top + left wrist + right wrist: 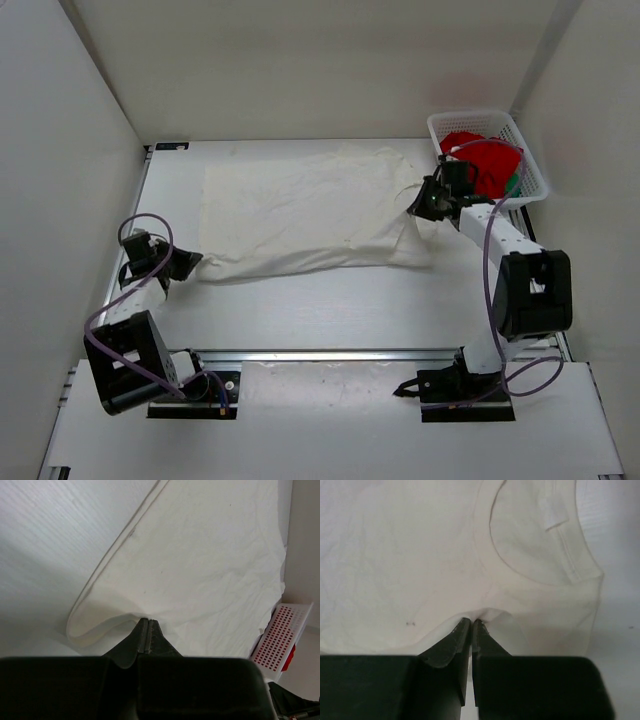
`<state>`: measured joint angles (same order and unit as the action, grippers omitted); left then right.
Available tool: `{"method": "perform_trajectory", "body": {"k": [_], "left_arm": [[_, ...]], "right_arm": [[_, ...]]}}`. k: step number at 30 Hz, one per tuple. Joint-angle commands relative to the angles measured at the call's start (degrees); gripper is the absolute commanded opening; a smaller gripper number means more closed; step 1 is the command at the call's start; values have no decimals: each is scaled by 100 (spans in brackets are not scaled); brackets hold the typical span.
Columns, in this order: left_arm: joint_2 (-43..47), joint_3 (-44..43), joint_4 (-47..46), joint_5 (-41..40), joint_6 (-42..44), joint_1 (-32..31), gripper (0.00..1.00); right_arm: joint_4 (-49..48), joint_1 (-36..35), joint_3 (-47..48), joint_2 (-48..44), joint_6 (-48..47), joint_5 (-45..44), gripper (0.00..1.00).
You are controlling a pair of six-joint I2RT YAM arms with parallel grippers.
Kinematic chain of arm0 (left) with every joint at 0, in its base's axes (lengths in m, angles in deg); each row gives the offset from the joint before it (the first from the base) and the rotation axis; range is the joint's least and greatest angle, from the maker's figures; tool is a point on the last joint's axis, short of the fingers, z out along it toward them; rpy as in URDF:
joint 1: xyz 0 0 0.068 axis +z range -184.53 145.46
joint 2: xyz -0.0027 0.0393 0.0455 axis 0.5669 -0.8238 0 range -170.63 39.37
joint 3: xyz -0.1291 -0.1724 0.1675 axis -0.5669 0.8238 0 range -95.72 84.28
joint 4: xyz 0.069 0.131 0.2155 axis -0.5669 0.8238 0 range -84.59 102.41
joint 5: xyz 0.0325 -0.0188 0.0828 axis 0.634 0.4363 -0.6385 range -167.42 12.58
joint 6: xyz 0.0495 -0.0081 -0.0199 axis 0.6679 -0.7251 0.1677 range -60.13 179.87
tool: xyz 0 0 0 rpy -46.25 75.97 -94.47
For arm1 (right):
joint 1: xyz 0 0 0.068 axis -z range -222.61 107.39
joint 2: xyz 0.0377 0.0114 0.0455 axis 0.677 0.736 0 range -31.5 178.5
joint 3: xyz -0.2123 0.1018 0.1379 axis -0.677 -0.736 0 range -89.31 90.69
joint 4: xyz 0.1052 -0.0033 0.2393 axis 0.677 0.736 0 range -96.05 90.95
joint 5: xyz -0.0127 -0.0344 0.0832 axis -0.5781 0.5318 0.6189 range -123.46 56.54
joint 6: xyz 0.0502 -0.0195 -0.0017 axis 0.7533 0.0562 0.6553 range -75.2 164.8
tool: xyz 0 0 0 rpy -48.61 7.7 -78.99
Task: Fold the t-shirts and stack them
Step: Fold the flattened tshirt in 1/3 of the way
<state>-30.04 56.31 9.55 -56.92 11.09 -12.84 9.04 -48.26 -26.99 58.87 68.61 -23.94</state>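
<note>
Bright red cloth shirt [492, 160] is bunched inside the white plastic mesh basket [487, 117]. The basket walls and the right arm cover much of it, so I cannot tell whether it is folded. Only a sliver of green cloth [512, 187] shows at the basket's near wall, too small to make out. In the left wrist view the basket is near the frame edge, with red showing through the mesh. Both claws' pads are partly hidden by cloth and by their own black housings.

Cream-white cloth t-shirt [310, 210] lies spread wide and wrinkled on the white desk [300, 310], to the left of the basket. Its round collar [530, 575] is at the end nearest the basket.

Right claw [471, 622] is just beside the basket's near-left corner. Its fingers are pressed nearly together, pinching a raised fold of the cream shirt just below the collar.

Left claw [145, 625] is at the shirt corner farthest from the basket, on the near side. Its fingers are pressed together on the hem, and the cloth is lifted into a small loop at the tips.
</note>
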Motion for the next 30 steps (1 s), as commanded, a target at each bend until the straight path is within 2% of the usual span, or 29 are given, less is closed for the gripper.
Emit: {"method": "perform_trajectory", "body": {"k": [1,11,19,21,23,24,26,28,30], "left_arm": [[-361,-516,-493,-492,-264,-314,0],[-1777,-1402,-731,-572,-221,-420,0],[-2682,-2503,-449,-731,104,-649,4],[-2893,-2661,-519,-625,183,-631,9],[-2982,-2740,-266,-521,193,-614,20],[-2956,-2645,-300,-468,175,-561,26],[-2719,-2355,-614,-231,0,-447,47],[-2159,-2100,-617,-203,25,-350,55],[-1641,-1898,-468,-352,166,-324,54]], "right_arm": [[-139,125,875,480,-263,6,0],[740,38,3328,2519,-676,-37,0],[1022,73,3822,2995,-729,-187,0],[1022,82,3866,3030,-738,-161,0],[1153,29,3988,3048,-720,-144,3],[1223,81,4015,3031,-711,-91,8],[1294,46,4112,2917,-746,-108,24],[1269,143,3912,2689,-685,-82,31],[1059,221,3089,2015,-528,-21,32]]}}
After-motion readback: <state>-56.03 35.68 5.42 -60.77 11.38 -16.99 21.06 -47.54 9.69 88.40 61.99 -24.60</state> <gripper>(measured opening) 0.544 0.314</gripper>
